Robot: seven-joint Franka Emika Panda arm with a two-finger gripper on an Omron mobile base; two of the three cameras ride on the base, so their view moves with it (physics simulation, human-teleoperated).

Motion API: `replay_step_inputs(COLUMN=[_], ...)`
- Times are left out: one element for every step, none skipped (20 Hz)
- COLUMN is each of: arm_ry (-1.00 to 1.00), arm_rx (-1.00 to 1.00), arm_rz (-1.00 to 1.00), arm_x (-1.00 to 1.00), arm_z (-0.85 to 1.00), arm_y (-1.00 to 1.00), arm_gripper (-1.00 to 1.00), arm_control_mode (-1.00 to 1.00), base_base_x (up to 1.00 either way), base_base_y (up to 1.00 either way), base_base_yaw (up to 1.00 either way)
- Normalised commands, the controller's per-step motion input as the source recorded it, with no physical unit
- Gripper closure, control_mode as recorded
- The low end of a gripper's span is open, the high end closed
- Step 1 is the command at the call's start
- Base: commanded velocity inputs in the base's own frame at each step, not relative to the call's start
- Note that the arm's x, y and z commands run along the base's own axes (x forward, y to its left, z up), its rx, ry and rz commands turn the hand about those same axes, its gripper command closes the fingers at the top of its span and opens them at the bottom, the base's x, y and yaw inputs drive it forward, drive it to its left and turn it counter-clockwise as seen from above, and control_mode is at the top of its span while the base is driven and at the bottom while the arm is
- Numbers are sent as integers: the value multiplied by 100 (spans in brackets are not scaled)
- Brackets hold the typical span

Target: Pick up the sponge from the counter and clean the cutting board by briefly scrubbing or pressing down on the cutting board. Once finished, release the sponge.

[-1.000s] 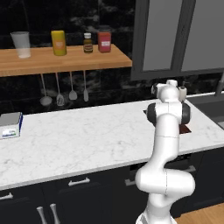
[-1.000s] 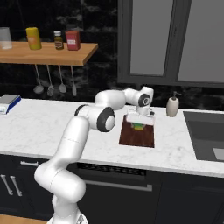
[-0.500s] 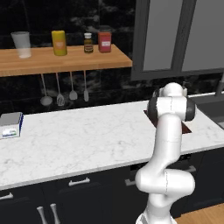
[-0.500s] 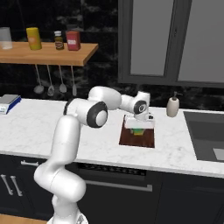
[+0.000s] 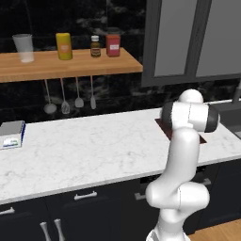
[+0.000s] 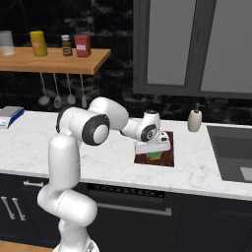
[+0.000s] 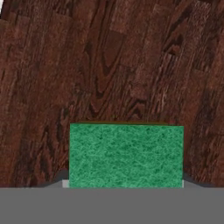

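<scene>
Gripper (image 6: pixel 154 153) is closing on the sponge (image 7: pixel 126 155), green face up, pressing it onto the cutting board (image 7: pixel 113 61) for scrubbing contact; fingers themselves are apparently hidden.

Cutting board (image 5: pixel 162 126) mostly hidden behind the arm in the left base view; near part covered by the gripper (image 6: pixel 154 153) in the right base view. Sponge (image 7: pixel 126 155) cut off at the bottom, fingertips concealed beneath it. Shelf jar labels too small to read.
</scene>
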Motion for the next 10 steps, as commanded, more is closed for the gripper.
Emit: replay_step_inputs(arm_ry=[-8,-7,-5,-3,-2,-2,0,0,0,0], arm_rx=[0,0,0,6,8,10,12,12,12,12], arm_rz=[0,0,0,0,0,0,0,0,0,0], arm_x=[-77,-69,-55,-48,-44,-36,-21,-11,0,0], arm_z=[-42,-41,-37,-37,-37,-33,-31,-29,-26,-24], arm_y=[-18,-21,-31,-36,-38,-39,-43,-45,-46,-47], arm_gripper=[100,100,100,100,100,100,100,100,100,100], arm_control_mode=[-100,-100,-100,-100,-100,-100,-100,-100,-100,-100], base_base_x=[0,0,0,0,0,0,0,0,0,0], base_base_y=[0,0,0,0,0,0,0,0,0,0], base_base_yaw=[0,0,0,0,0,0,0,0,0,0])
